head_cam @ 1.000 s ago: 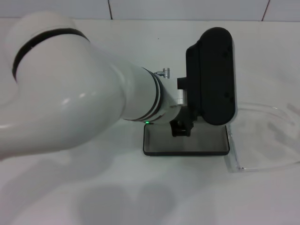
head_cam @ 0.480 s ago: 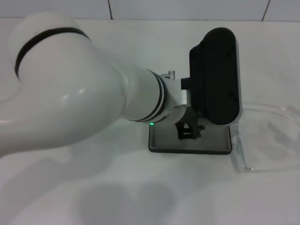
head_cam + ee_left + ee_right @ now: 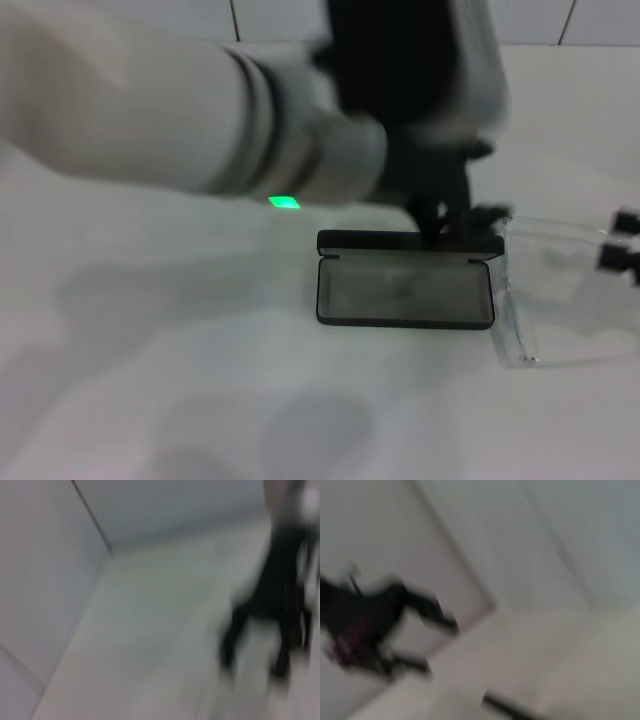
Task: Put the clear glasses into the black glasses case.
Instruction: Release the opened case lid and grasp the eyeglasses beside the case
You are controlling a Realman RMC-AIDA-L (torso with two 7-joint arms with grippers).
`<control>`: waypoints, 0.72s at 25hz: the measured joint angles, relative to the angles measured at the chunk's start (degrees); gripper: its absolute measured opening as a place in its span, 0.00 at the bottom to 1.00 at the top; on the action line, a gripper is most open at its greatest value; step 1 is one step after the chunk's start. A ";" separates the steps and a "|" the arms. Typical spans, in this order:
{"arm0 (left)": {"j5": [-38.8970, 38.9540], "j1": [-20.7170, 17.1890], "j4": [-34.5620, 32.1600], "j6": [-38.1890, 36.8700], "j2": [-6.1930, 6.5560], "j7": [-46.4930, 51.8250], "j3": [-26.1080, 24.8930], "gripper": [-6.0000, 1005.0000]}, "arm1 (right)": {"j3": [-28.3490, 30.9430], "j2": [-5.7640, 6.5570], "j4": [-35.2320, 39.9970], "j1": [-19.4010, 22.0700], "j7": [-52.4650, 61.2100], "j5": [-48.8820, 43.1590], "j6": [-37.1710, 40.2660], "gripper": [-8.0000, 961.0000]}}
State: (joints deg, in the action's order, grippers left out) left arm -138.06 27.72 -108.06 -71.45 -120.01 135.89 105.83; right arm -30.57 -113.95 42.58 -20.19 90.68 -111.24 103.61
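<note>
The black glasses case [image 3: 405, 321] lies open on the white table, grey lining up, its lid raised along the far edge. The clear glasses [image 3: 518, 335] lie just to the right of the case, arms pointing right. My left gripper [image 3: 447, 212] hangs blurred above the case's far right corner, apart from the tray. My right gripper [image 3: 617, 240] shows at the right edge, over the far ends of the glasses' arms, open and holding nothing. Both wrist views show only a blurred dark gripper shape against wall and table.
A white tiled wall [image 3: 280, 18] closes the back of the table [image 3: 150, 400]. My left arm [image 3: 150, 110] spans the upper left of the head view, a green light [image 3: 284, 203] glowing near its wrist.
My left arm has swung up and back, lifting its gripper out of the case. The case now shows fully, lid open. My right gripper has come into view at the right edge.
</note>
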 joint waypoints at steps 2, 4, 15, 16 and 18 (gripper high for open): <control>11.99 -1.90 -0.09 -0.26 0.06 -4.37 -7.27 0.51 | -5.92 -1.37 9.29 -0.78 11.71 -4.02 0.49 0.86; 21.94 -3.75 1.07 -1.18 0.23 -8.71 -12.58 0.51 | -12.36 -1.82 16.42 -1.09 20.90 -5.65 0.50 0.81; 61.24 -9.72 23.40 -19.81 0.34 -33.79 -37.95 0.50 | -26.41 -1.38 29.90 -14.25 55.13 -20.68 3.37 0.66; 62.27 -9.69 24.85 -20.76 0.34 -34.53 -38.79 0.50 | -26.41 -1.38 29.90 -14.25 55.13 -20.68 3.37 0.65; 64.17 -9.68 28.44 -23.10 0.35 -36.27 -40.79 0.50 | -30.05 -1.40 29.65 -18.05 60.03 -25.39 3.35 0.64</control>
State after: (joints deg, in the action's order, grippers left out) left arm -73.89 18.04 -79.61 -94.55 -119.66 99.61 65.04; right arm -60.62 -115.35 72.24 -38.24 150.72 -136.63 106.96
